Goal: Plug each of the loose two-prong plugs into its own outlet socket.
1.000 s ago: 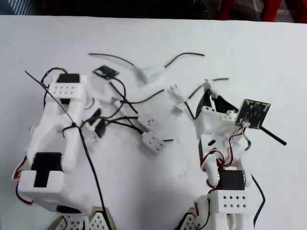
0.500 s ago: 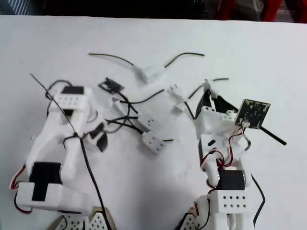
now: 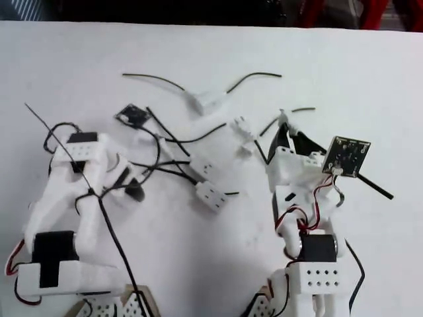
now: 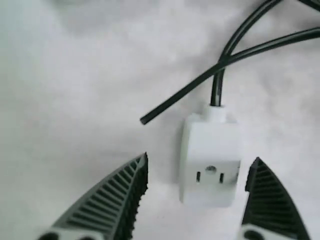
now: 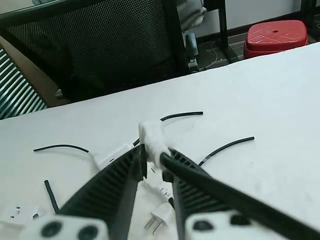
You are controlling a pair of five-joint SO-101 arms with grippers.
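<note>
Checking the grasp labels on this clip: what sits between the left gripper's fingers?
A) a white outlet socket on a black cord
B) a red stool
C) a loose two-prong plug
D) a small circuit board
A: in the left wrist view the left gripper is open, with the white outlet socket lying between its fingers, slots showing and a black cord leaving its other end.

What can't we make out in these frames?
- Right wrist view: the right end effector grips a white piece; its fingers hide the face, so plug or socket is unclear.
- Left wrist view: outlet socket sits between the left end effector fingers; touching or not, unclear.
- High view: socket block, slots too small.
</note>
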